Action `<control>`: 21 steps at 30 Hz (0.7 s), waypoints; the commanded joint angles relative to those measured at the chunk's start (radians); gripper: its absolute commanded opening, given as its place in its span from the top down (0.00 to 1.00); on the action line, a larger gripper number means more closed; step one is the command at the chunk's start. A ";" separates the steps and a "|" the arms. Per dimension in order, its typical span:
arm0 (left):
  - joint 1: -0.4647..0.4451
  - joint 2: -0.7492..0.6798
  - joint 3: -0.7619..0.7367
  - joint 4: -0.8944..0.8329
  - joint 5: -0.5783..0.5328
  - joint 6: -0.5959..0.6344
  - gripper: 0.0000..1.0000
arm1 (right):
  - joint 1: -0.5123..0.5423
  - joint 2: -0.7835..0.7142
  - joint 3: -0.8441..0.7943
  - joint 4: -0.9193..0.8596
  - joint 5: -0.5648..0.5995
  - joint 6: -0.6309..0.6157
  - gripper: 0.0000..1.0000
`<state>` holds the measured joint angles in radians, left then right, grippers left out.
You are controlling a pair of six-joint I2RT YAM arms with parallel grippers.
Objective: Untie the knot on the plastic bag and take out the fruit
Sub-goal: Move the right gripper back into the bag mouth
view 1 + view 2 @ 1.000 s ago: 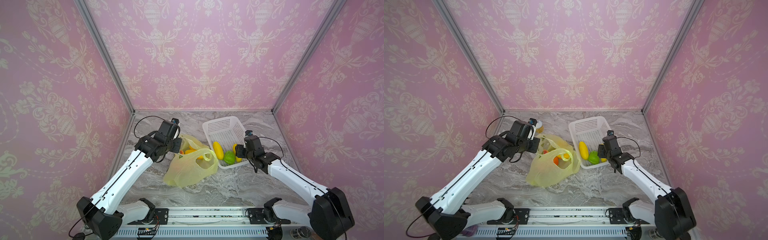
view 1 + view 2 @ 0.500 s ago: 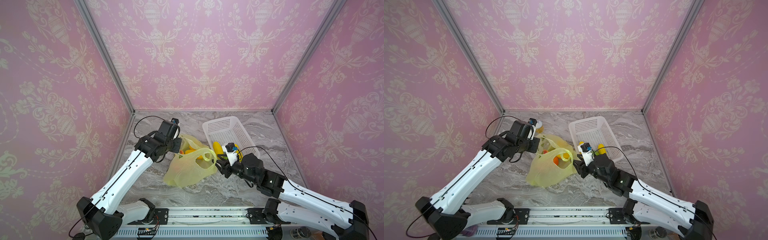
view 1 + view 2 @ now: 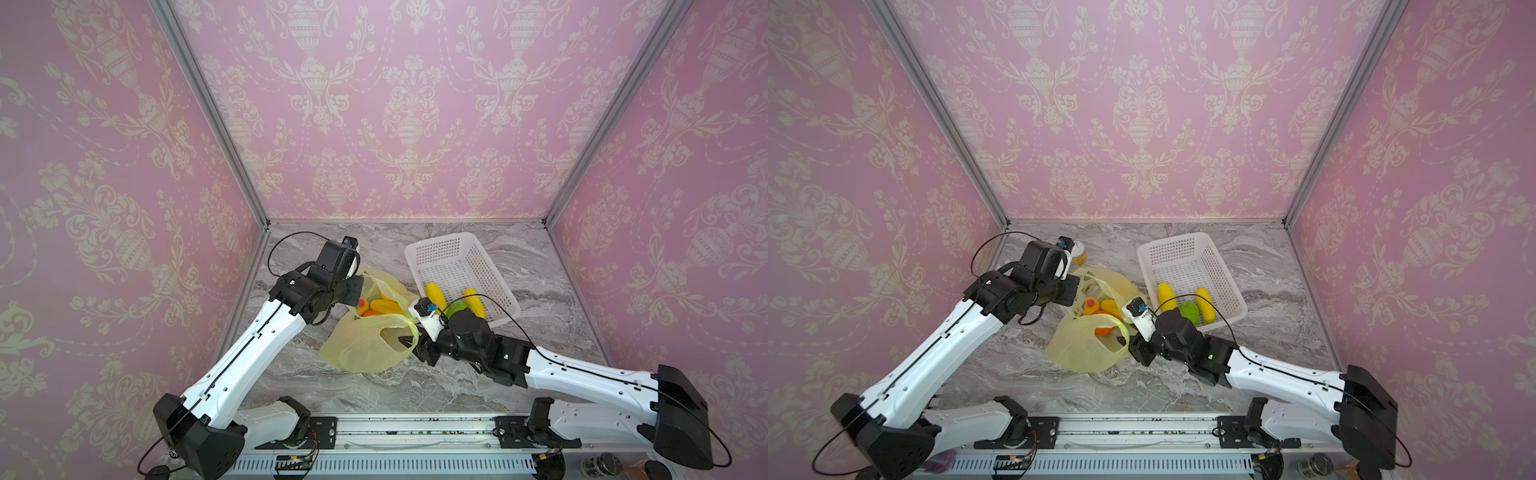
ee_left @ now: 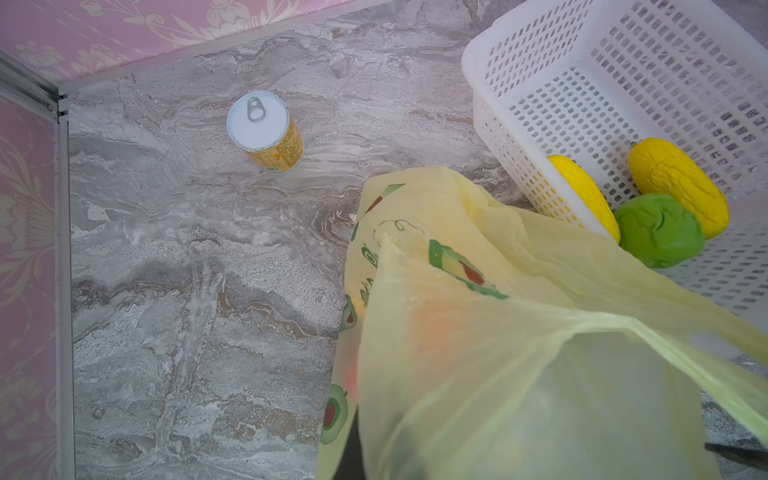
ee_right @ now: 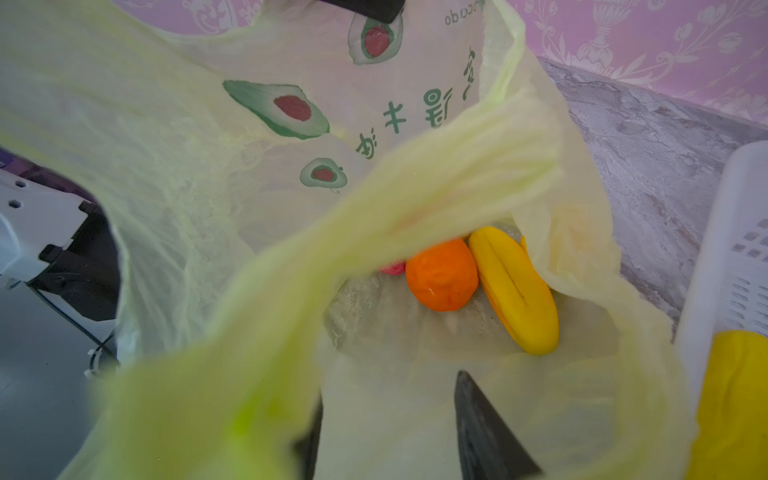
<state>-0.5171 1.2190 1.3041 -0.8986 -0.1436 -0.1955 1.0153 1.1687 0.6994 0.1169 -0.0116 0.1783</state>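
Knot is gone as far as I can tell. Plastic bag (image 3: 365, 345) open mid-frame on the counter (image 3: 457, 386); three fruit (image 3: 434, 293) in the basket (image 3: 438, 251), more left inside. Left jaws clenched on bag rim, right jaws parted, empty, at its mouth

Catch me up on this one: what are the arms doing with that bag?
The bag is already untied and open. The left gripper is shut on its edge, holding the mouth up. The right gripper is empty, with its jaws apart, and reaches into the opening toward an orange fruit and a yellow fruit that lie inside. Three fruits already lie in the white basket: two yellow ones and a green one.
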 commanded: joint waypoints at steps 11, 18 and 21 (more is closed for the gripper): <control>0.009 -0.018 -0.014 -0.007 0.017 0.018 1.00 | 0.156 0.357 0.254 -0.059 0.163 -0.128 0.20; 0.009 -0.023 -0.014 -0.004 0.029 0.018 1.00 | 0.178 0.503 0.377 -0.127 0.306 -0.117 0.11; 0.009 -0.027 -0.015 -0.005 0.026 0.018 1.00 | 0.178 0.552 0.415 -0.156 0.388 -0.099 0.12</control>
<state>-0.5167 1.2133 1.3022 -0.8978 -0.1352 -0.1955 1.1976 1.6863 1.0763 0.0177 0.2630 0.0746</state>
